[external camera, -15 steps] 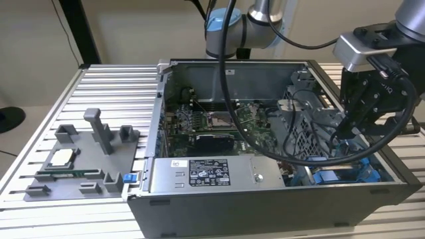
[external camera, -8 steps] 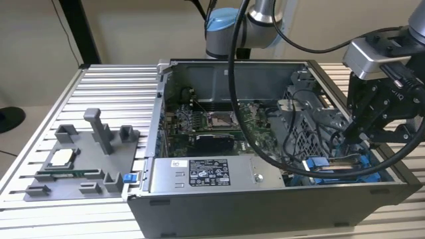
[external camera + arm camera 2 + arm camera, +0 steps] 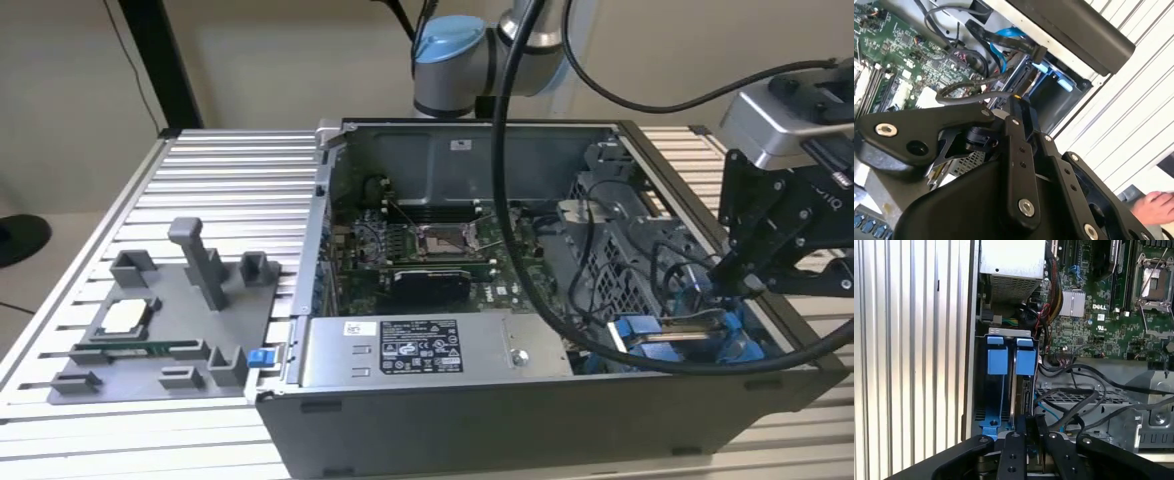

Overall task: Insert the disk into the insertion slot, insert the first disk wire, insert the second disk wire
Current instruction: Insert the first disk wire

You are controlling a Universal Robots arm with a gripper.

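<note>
Presently catalogued, item by item.

1. Flat silver hard drive in a bright blue plastic carrier frame, the disk [image 3: 1024, 395]. It stands edge-on in the first wrist view, against a blue rail of the insertion slot. How deep it sits cannot be told.
2. Grey metal drive cage with blue plastic rails and tabs, the insertion slot [image 3: 997, 360]. It sits at the four o'clock corner of the open grey computer case [image 3: 481, 123] in the exterior view, just beside the green motherboard [image 3: 1094, 315].
3. Black two-fingered gripper [image 3: 1031, 422]. It is poised over that corner, jaws drawn near together, seemingly clamped on the end of a disk cable.
4. Loose black cables [image 3: 1074, 400]. They lie near the cage on its motherboard side.

Hazards, as judged:
- A tilted disk would likely jam against a blue rail, and pressing on would strain the carrier clips.
- The hold is on a cable's end, so a slip could leave the plug askew.
- The cables may snag the gripper or be pinched beneath the disk.
</note>
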